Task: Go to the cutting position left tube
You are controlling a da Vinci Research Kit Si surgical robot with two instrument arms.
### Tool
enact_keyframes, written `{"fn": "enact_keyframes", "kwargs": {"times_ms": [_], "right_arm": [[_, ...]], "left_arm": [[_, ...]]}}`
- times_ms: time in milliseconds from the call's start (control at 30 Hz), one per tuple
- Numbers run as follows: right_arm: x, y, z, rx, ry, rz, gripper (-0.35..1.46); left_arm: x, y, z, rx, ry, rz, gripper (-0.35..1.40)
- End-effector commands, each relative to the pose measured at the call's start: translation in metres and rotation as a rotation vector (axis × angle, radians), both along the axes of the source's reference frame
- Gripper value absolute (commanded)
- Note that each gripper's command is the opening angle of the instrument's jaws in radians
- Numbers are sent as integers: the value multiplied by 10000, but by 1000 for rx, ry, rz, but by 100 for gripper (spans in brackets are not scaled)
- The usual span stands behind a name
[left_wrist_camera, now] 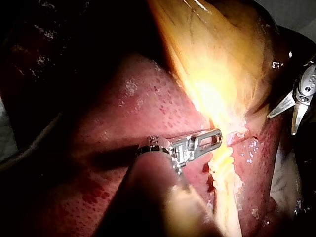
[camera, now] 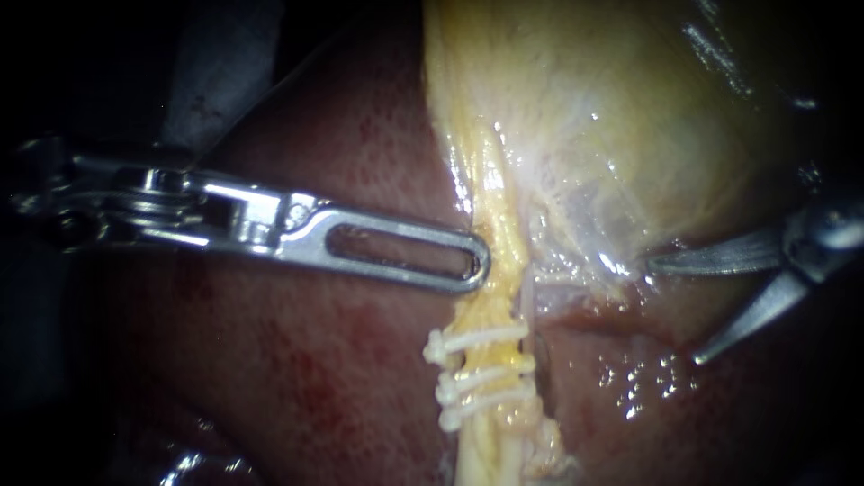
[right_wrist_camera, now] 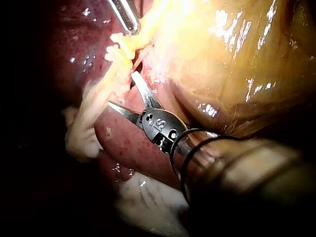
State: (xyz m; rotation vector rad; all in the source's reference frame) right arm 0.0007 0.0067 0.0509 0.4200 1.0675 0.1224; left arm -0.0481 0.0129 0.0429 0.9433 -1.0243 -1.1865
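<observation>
Endoscope view: the left instrument [camera: 480,266] comes in from the left and lies flat over the dark red liver [camera: 315,378]. Its tip touches the left side of the left tube [camera: 497,306], a thin yellow string that runs down from the big yellow gallbladder [camera: 612,117]. Only its slotted flat side shows, so I cannot tell if it grips the tube or just touches it. Three white clips [camera: 481,371] sit across the tube, one under the other, just below that tip. The right instrument [camera: 673,311] comes in from the right. Its two pointed blades are spread wide and hold nothing. They point at the tube but stay apart from it.

Left wrist view: the left instrument [left_wrist_camera: 217,134] reaches over the liver [left_wrist_camera: 123,113], and its tip meets the yellow left tube [left_wrist_camera: 224,165] where the tube leaves the gallbladder [left_wrist_camera: 222,44]. The right instrument [left_wrist_camera: 282,125] is on the far side of the tube, its blades wide apart.

Right wrist view: the right instrument [right_wrist_camera: 121,89] has its blades open in a V, with nothing between them. The left tube [right_wrist_camera: 121,47] is just ahead of the blades, and one blade tip is close beside it. The left instrument [right_wrist_camera: 126,17] shows past the tube. The gallbladder [right_wrist_camera: 237,59] is beside the blades and the liver [right_wrist_camera: 128,143] is under them.
</observation>
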Motion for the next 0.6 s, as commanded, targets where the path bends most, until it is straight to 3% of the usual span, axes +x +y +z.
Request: {"fn": "enact_keyframes", "kwargs": {"times_ms": [33,600], "right_arm": [[0,0,0,0,0,0,142],[1,-1,1,-1,-1,2,142]], "left_arm": [[1,0,-1,0,0,1,-35],[40,7,-29,7,-13,-19,-35]]}}
